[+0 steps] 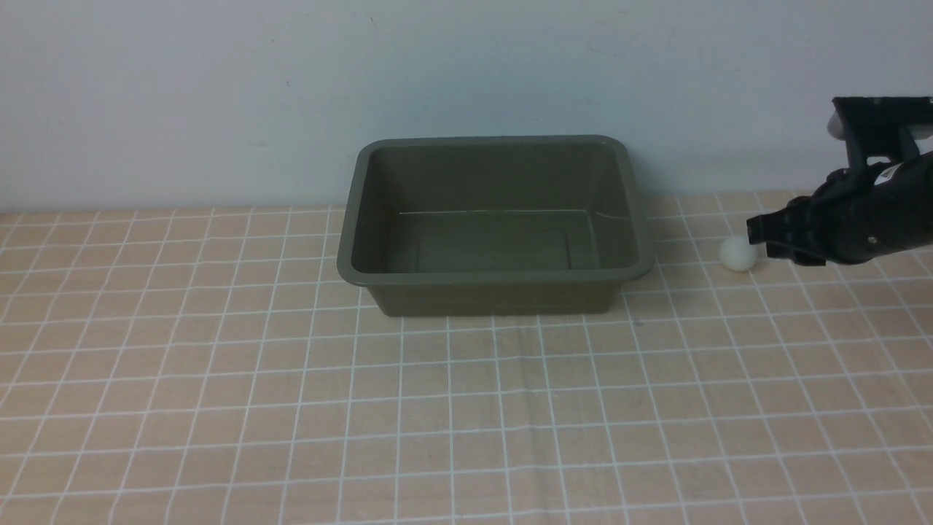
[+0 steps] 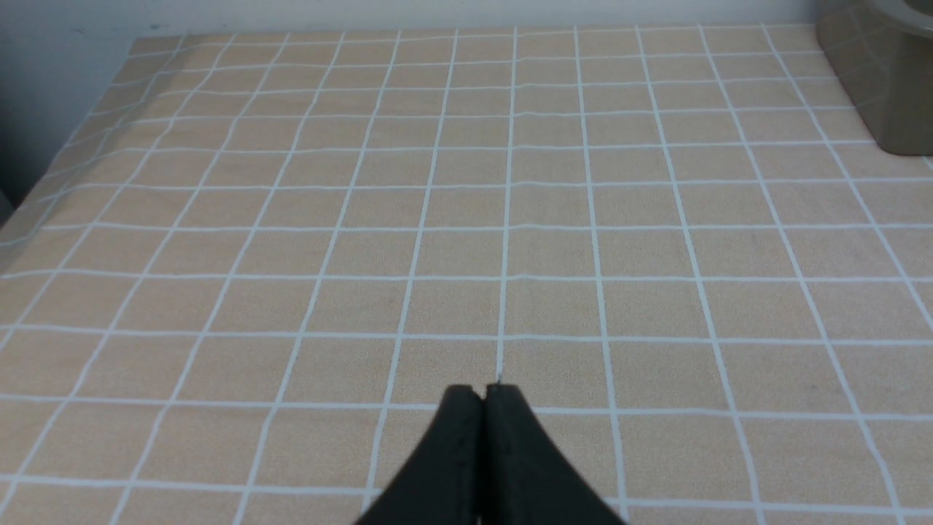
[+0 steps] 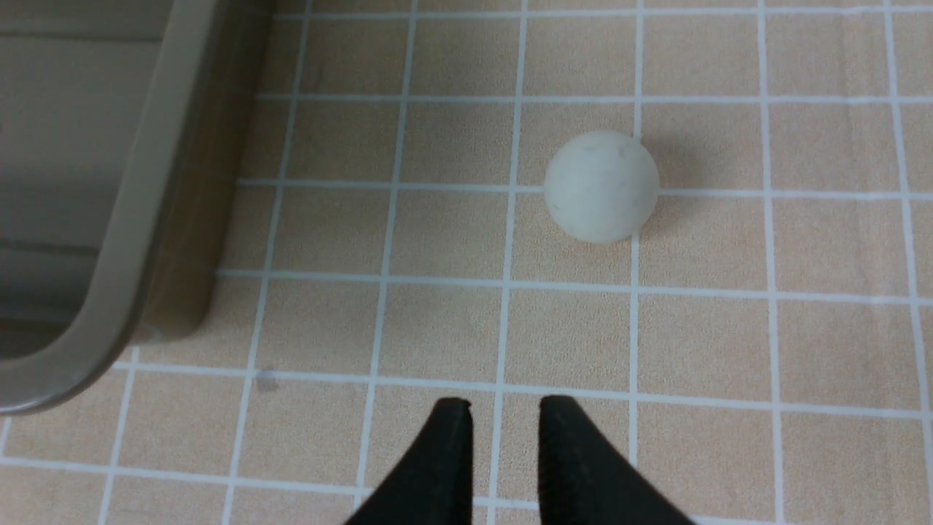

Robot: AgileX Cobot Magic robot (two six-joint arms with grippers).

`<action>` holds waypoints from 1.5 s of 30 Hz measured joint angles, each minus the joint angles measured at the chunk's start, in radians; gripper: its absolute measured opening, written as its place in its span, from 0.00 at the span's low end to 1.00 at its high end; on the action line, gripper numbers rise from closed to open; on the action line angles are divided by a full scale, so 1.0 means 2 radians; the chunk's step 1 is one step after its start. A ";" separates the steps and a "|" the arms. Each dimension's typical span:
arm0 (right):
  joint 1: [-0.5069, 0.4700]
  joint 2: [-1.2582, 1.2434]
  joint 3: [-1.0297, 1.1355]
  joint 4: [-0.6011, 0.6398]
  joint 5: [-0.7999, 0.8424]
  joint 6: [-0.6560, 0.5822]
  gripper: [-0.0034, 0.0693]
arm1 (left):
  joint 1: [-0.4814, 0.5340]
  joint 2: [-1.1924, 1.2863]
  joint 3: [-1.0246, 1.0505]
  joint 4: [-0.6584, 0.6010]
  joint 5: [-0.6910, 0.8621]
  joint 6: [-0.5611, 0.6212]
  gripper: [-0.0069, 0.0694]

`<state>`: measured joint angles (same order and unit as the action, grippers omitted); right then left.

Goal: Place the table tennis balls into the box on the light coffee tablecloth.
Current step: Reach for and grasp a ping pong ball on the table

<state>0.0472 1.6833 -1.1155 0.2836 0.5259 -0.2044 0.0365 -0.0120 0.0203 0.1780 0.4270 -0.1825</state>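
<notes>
One white table tennis ball [image 1: 738, 253] lies on the light coffee tablecloth [image 1: 466, 408], to the right of the olive-green box [image 1: 496, 275]. The box looks empty. My right gripper [image 1: 758, 235] hovers just right of the ball and above it. In the right wrist view the ball [image 3: 601, 187] lies ahead of the right gripper [image 3: 505, 408], slightly off to one side, and the jaws stand a narrow gap apart with nothing between them. The box's corner [image 3: 146, 219] shows there too. My left gripper [image 2: 482, 394] is shut and empty over bare cloth, and is out of the front view.
A pale wall runs close behind the box. In the left wrist view a corner of the box [image 2: 889, 87] shows far off, and the cloth's edge [image 2: 44, 182] drops away at one side.
</notes>
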 joint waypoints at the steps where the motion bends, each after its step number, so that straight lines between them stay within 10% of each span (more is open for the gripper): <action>1: 0.000 0.000 0.000 0.000 0.001 0.000 0.24 | 0.000 0.000 0.000 0.000 0.000 0.000 0.00; 18: 0.000 0.007 0.000 0.000 0.012 -0.037 0.91 | 0.000 0.000 0.000 0.000 0.000 0.000 0.00; 45: 0.000 0.182 -0.167 -0.031 0.005 -0.028 0.94 | 0.000 0.000 0.000 0.000 0.000 0.000 0.00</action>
<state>0.0472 2.0471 -1.4487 0.2212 0.5363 -0.2610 0.0365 -0.0120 0.0203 0.1780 0.4270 -0.1825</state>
